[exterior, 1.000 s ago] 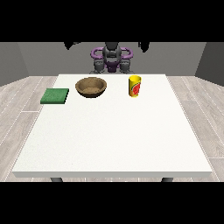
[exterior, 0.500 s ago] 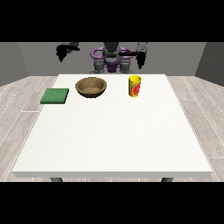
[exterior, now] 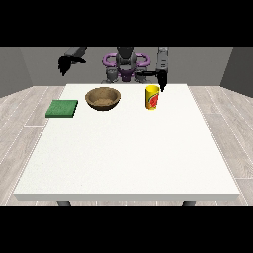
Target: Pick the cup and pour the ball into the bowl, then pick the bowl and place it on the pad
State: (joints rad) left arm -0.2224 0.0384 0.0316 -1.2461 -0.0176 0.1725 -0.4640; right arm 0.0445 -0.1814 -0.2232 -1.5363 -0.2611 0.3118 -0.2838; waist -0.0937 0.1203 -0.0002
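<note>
Robot torso: at the table's far edge, centre.
Arm at the view's left: raised, reaching outward beyond the far left corner; hand hangs dark, above the tabletop's level.
Arm at the view's right: forearm upright, pointing down; hand low over the far edge, right of centre. Finger pose unclear on both.

Wood-look bowl, brown, grainy and matt inside. The cup shows smooth, yellow with a red label, faintly glossy like plastic. The pad looks green, flat, soft and matt. The table reads white, smooth, matt with fine speckle.
</note>
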